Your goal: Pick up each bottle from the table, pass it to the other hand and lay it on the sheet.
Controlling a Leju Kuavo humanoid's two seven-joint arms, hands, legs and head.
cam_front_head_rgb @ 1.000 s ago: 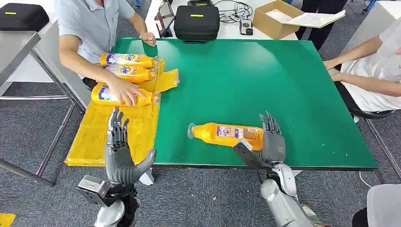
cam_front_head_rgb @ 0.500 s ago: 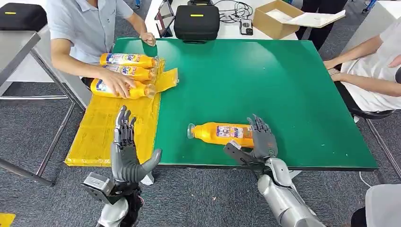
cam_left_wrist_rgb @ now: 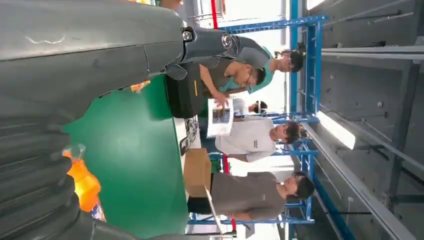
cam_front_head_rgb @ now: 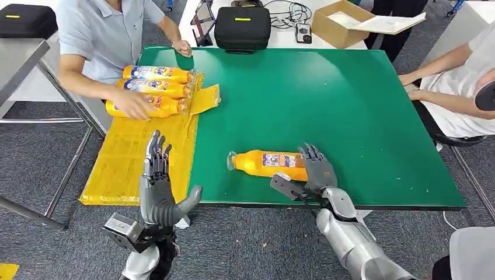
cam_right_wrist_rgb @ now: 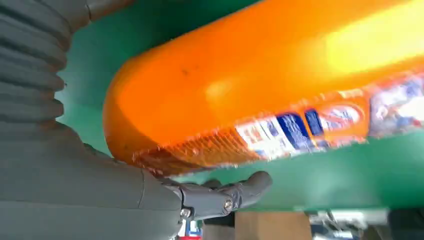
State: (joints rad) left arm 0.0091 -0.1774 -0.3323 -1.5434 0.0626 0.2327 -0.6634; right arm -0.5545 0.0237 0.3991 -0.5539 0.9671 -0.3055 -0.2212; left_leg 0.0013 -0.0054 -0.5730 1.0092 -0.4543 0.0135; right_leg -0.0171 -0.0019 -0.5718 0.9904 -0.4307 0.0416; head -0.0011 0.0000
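The orange bottle [cam_front_head_rgb: 269,164] lies on the green tabletop [cam_front_head_rgb: 327,99] near its front edge, smooth, rigid and probably slippery, best wrapped mid-body, though the right hand [cam_front_head_rgb: 317,170] rests at the base end with spread fingers [cam_front_head_rgb: 310,155], not yet gripping.

The right hand [cam_front_head_rgb: 318,169] covers the base end of the orange bottle [cam_front_head_rgb: 265,164] in the head view, but its fingers are visibly not yet closed round the bottle. In the right wrist view the bottle's [cam_right_wrist_rgb: 265,80] label is blurred past reading and its neck runs off the picture's edge. A person's hand [cam_front_head_rgb: 135,105] hides part of the nearest of three bottles on the yellow sheet [cam_front_head_rgb: 122,163]. The left hand [cam_left_wrist_rgb: 65,100] blocks much of the left wrist view
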